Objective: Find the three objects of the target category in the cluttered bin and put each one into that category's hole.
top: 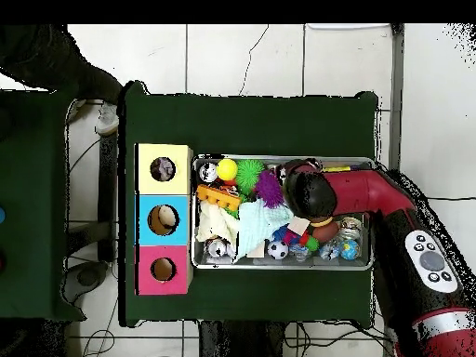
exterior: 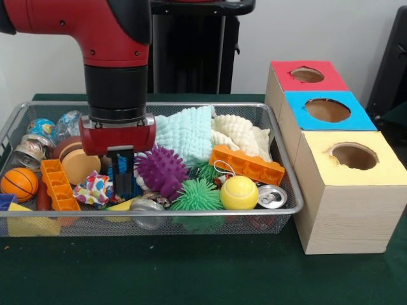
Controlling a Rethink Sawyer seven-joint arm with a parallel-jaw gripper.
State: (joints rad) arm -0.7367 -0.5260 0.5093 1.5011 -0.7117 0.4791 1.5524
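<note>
**Arm down in the bin**

I see the wire bin [exterior: 280,166] beside the yellow [exterior: 353,156], blue [exterior: 327,110] and red [exterior: 308,75] holes. My gripper [exterior: 121,166] is low among the clutter, left of the purple spiky ball [exterior: 161,170]; I cannot tell its opening. Yellow ball [exterior: 239,192] lies front right.

no readable text, labels, brands, numbers or signs on anything
</note>
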